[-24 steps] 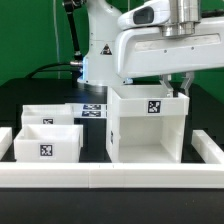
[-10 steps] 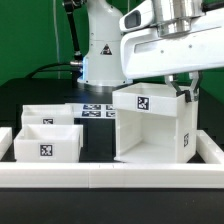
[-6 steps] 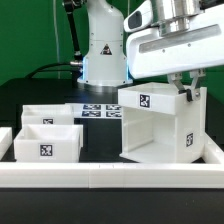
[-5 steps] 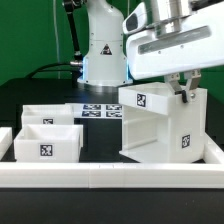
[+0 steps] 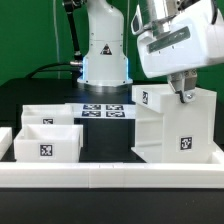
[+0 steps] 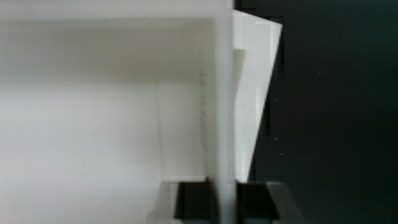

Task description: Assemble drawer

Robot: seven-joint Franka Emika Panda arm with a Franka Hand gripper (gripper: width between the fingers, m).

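Pinching in the two-finger gripper [image 5: 186, 95] the top wall of a tall white plastic box casing [image 5: 175, 130], upright at the black counter's [image 5: 100, 140] front corner, exterior view's right, long axis vertical, tagged faces camera-ward.

Box casing [image 5: 172, 130] in the tool [image 5: 186, 96]: new angle, farther toward the exterior view's right.

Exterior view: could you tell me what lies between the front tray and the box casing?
In the exterior view, bare black table separates front tray from box casing; the marker board lies farther back.
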